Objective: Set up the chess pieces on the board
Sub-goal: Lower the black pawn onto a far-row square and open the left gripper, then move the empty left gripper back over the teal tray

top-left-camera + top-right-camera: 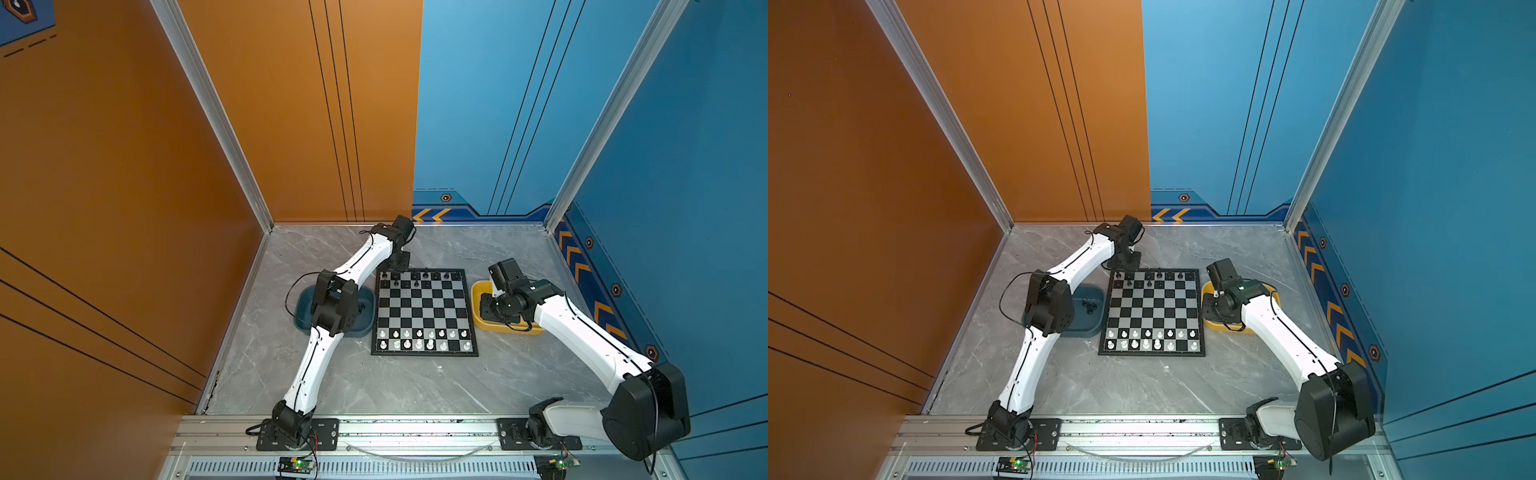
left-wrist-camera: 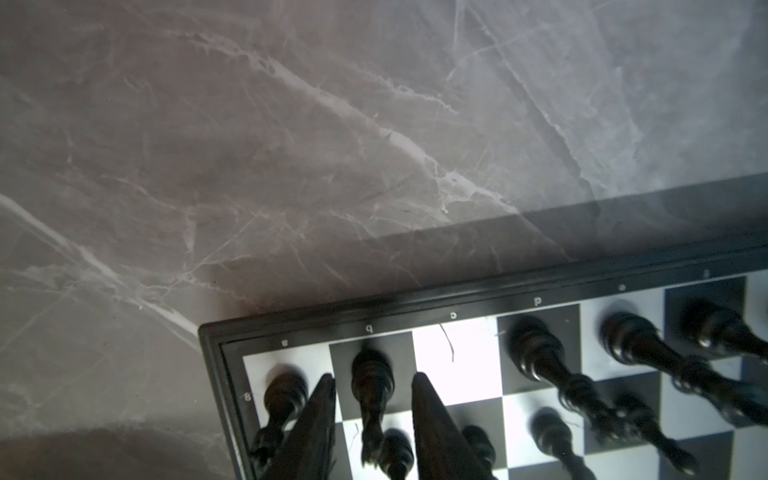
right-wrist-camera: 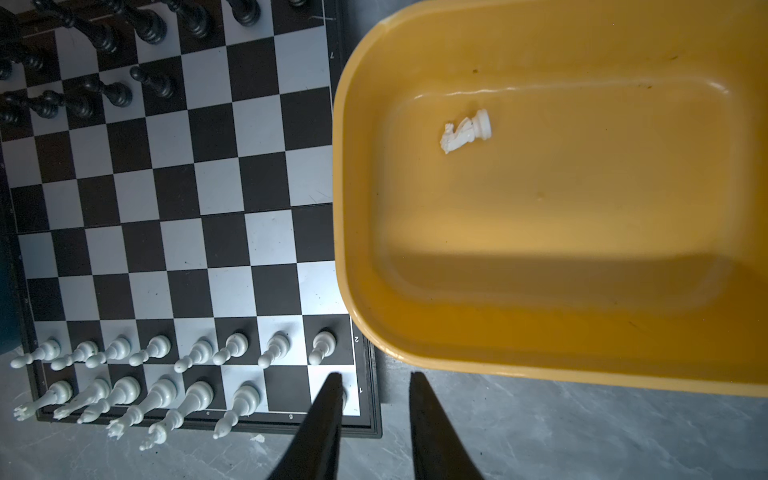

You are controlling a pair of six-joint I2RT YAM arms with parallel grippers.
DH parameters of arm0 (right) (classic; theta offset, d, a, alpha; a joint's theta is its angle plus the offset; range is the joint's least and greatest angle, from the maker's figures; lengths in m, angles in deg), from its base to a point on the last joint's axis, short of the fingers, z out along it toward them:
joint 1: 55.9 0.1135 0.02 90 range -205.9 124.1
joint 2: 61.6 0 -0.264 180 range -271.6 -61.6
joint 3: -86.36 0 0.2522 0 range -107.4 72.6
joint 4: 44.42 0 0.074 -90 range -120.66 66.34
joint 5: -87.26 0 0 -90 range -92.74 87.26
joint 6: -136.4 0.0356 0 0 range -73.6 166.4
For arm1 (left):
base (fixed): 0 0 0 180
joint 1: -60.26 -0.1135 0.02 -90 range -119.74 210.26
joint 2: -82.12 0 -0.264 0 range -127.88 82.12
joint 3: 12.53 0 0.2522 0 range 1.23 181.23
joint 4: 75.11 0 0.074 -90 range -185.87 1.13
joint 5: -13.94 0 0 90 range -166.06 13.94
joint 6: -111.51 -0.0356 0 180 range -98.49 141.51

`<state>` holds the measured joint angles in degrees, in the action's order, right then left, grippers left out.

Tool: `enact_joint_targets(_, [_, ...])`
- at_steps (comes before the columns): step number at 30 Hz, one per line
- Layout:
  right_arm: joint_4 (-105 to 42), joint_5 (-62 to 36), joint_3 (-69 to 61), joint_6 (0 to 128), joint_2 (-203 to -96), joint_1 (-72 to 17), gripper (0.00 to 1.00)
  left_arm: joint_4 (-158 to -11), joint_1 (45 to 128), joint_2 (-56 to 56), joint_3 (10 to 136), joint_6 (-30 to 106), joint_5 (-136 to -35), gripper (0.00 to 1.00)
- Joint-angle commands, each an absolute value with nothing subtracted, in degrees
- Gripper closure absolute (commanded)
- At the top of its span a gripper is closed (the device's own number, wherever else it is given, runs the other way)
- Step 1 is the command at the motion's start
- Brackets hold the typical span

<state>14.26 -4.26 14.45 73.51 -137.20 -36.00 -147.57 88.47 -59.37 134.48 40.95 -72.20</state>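
Observation:
The board [image 1: 424,307] lies mid-table. Black chess pieces [image 1: 424,275] fill its far rows, and white ones [image 1: 424,338] stand in its two near rows. In the left wrist view my left gripper [image 2: 374,376] is open at the board's [image 2: 415,307] corner. Its fingers stand on either side of a black piece [image 2: 370,365] on square b, with a gap on each side. My right gripper [image 3: 376,374] is open and empty above the table, between the board's [image 3: 187,187] near corner and the yellow tray [image 3: 540,353]. A white knight [image 3: 463,133] lies on its side in that tray.
A dark teal tray [image 1: 1088,328] left of the board holds a few black pieces [image 1: 1089,306]. The yellow tray [image 1: 478,291] sits right of the board under the right arm. The left arm's elbow [image 1: 332,305] hangs over the teal tray. Walls close in at the back and both sides.

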Motion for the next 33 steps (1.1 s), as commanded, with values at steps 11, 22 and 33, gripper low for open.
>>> enact_joint_targets(11, [14.8,-4.0,14.1,74.5,-137.1,-36.1,0.68,-149.0,88.0,-49.2,137.3,39.0,-69.8,0.65])
enact_joint_targets(22, [16.1,-2.0,11.2,73.9,-137.0,-36.4,0.66,-148.3,85.4,-30.3,122.4,37.9,-63.2,0.65])
enact_joint_targets(33, [16.9,-1.2,9.9,73.9,-135.9,-37.7,0.64,-136.8,78.0,-10.8,92.0,41.3,-66.1,0.64])
